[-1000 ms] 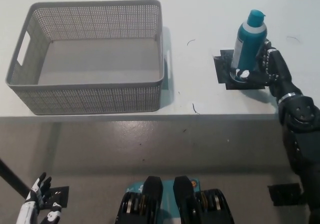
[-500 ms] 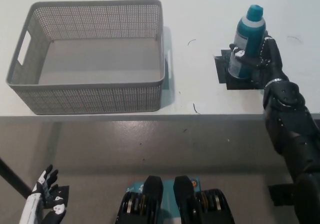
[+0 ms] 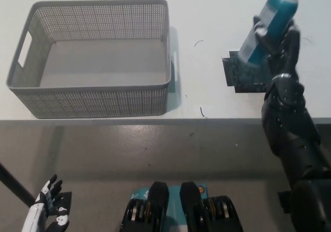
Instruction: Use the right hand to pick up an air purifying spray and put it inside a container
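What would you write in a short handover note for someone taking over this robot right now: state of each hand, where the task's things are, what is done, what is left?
Right hand: shut on the teal spray bottle, which is tilted and lifted off the black mat on the white table.
Left hand: resting at lower left below the table edge, open, holding nothing.
Grey basket: on the table's left part, nothing visible inside.
Done: bottle grasped and raised.
Left: carry it leftward over the basket, lower it inside, release.
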Robot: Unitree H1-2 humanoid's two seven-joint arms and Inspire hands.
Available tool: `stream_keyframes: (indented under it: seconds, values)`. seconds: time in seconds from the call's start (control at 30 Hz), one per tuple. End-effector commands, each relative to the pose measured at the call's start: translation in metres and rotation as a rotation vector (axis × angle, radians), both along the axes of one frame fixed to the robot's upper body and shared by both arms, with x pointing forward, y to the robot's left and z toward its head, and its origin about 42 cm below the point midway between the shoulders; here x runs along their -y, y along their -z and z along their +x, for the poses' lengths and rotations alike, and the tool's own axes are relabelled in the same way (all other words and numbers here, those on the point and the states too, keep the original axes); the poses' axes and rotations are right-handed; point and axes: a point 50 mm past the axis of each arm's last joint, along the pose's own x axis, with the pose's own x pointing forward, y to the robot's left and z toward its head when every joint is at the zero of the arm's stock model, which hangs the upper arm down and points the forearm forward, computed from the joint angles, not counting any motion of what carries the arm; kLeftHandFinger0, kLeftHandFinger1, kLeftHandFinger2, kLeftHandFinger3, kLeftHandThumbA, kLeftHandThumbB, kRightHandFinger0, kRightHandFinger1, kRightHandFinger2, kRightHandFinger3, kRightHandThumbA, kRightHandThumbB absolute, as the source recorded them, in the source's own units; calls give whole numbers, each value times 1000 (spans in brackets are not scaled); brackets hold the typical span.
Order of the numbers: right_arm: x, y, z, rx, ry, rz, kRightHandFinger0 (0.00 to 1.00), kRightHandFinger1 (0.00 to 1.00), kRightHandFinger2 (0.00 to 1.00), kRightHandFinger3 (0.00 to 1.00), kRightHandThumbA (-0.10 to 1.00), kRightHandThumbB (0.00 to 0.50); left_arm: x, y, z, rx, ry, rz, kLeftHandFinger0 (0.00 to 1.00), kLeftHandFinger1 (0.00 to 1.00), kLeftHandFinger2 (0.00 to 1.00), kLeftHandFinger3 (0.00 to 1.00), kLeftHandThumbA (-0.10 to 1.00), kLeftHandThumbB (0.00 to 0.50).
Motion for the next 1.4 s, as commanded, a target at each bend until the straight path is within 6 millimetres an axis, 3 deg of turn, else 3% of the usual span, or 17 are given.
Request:
stream_keyframes:
  seconds: [0.0, 0.1, 0.17, 0.23, 0.27, 0.33, 0.4, 0.5, 0.57, 0.6, 0.73, 0.8, 0.87, 1.0, 1.13, 1.2, 1.37]
  values:
    - [-12, -118, 5, 321, 38, -83, 402, 328, 405, 440, -100, 425, -6, -7, 1, 10, 12, 25, 1000, 1000, 1000, 1000, 222, 435]
    - [-29, -162, 0, 400, 2, -92, 411, 363, 411, 440, -100, 421, -7, -9, 1, 12, 14, 22, 1000, 1000, 1000, 1000, 203, 413]
    - [-43, -185, -7, 433, -22, -102, 322, 248, 349, 425, -100, 437, -7, -8, 0, 12, 16, 21, 1000, 1000, 1000, 1000, 221, 393]
    - [-58, -203, -13, 491, -82, -102, 303, 247, 368, 441, -100, 408, -6, -7, -1, 11, 16, 24, 1000, 1000, 1000, 1000, 239, 390]
    - [-69, -216, -16, 511, -79, -147, 302, 263, 425, 431, -100, 426, -5, -8, 0, 12, 17, 23, 1000, 1000, 1000, 1000, 262, 394]
    - [-81, -225, -19, 542, -99, -197, 259, 249, 414, 415, -100, 433, -3, -8, -2, 13, 20, 27, 1000, 1000, 1000, 1000, 260, 400]
    - [-92, -230, -24, 550, -113, -217, 98, 123, 422, 383, -100, 454, -2, -8, -1, 11, 26, 31, 1000, 1000, 1000, 1000, 263, 405]
    - [-116, -232, -29, 580, -172, -252, 183, 219, 400, 382, -100, 445, -2, -10, 0, 10, 34, 49, 1000, 1000, 1000, 1000, 313, 421]
    - [-126, -228, -31, 574, -209, -244, 275, 298, 404, 385, -100, 438, -3, -10, 0, 14, 32, 47, 1000, 1000, 1000, 1000, 280, 410]
    - [-131, -223, -32, 565, -223, -249, 562, 346, 389, 390, -100, 430, -4, -10, 1, 18, 34, 53, 1000, 1000, 1000, 1000, 288, 417]
    - [-149, -211, -34, 521, -284, -263, 402, 337, 397, 396, -100, 430, -4, -12, 6, 19, 40, 47, 1000, 1000, 1000, 1000, 289, 432]
    - [-159, -200, -36, 518, -306, -295, 302, 284, 370, 362, -100, 449, -5, -13, 6, 21, 40, 50, 1000, 1000, 1000, 1000, 286, 435]
    - [-166, -191, -36, 472, -344, -284, 308, 286, 367, 360, -100, 443, -4, -13, 8, 21, 36, 51, 1000, 1000, 1000, 1000, 283, 435]
    - [-186, -130, -34, 383, -420, -336, 353, 317, 369, 370, -100, 440, -3, -13, 5, 15, 40, 34, 1000, 1000, 1000, 1000, 278, 435]
    - [-193, -97, -33, 316, -447, -404, 381, 345, 384, 401, -100, 434, -2, -14, 3, 5, 35, 46, 1000, 1000, 1000, 1000, 331, 440]
    - [-195, -86, -33, 285, -447, -417, 451, 380, 386, 401, -100, 437, -3, -15, 4, 8, 39, 53, 1000, 1000, 1000, 1000, 321, 434]
    - [-202, -56, -35, 235, -484, -377, 363, 350, 399, 391, -100, 435, -4, -17, 8, 20, 42, 49, 1000, 1000, 1000, 1000, 301, 427]
